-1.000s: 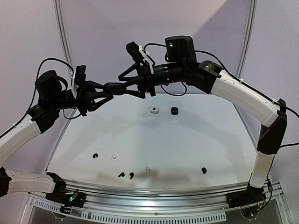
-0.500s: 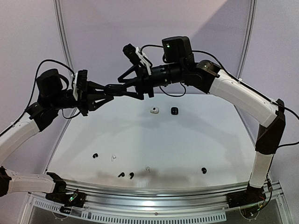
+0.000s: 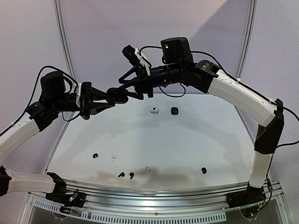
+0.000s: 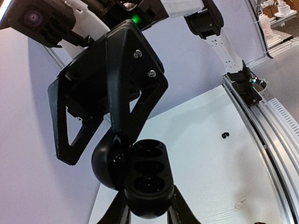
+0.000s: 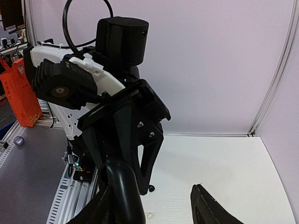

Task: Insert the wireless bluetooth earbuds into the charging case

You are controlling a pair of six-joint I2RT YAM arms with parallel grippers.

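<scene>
My left gripper (image 3: pixel 113 96) is shut on a black charging case (image 4: pixel 147 179), held high above the table's back left. The case's lid (image 4: pixel 105 163) is swung open and its three sockets are empty. My right gripper (image 3: pixel 130 90) is open, its jaws wide apart, and one finger (image 5: pixel 103 205) lies against the case's lid (image 5: pixel 124 191). Several tiny earbuds lie near the table's front edge: black ones (image 3: pixel 95 155) (image 3: pixel 121 175) (image 3: pixel 131 175) (image 3: pixel 203 170) and white ones (image 3: pixel 112 157) (image 3: pixel 148 169).
A white case (image 3: pixel 154 110) and a second black case (image 3: pixel 174 110) sit at the back middle of the table (image 3: pixel 187 140). A metal rail (image 3: pixel 159 191) runs along the front edge. Both arms meet above the back left.
My left wrist has rolled and the case now sits a little lower. My right gripper has shifted slightly left, staying against the case. The earbuds have not moved.
</scene>
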